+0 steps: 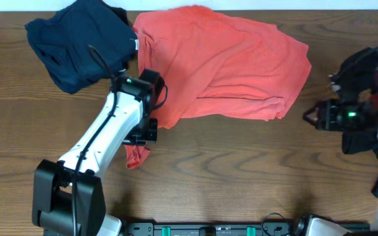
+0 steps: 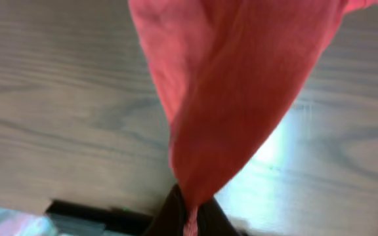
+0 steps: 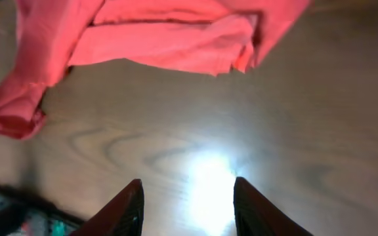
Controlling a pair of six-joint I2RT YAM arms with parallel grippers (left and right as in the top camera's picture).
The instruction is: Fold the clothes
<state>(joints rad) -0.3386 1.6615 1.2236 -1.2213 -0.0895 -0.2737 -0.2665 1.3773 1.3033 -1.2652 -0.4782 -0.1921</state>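
A coral-red shirt (image 1: 228,62) lies crumpled across the middle back of the table. My left gripper (image 1: 143,134) is shut on its lower left corner, and a red flap hangs below it. In the left wrist view the red shirt (image 2: 235,92) stretches up from my closed jaws (image 2: 190,219). A dark navy garment (image 1: 77,39) lies bunched at the back left, touching the red shirt. My right gripper (image 1: 310,117) is open and empty at the right, apart from the shirt. In the right wrist view its fingers (image 3: 188,196) hover above bare wood, with the red shirt (image 3: 156,36) ahead.
The wooden table (image 1: 241,170) runs to the front edge, where a black rail (image 1: 209,229) with green clips sits. The left arm's base (image 1: 67,200) stands at the front left.
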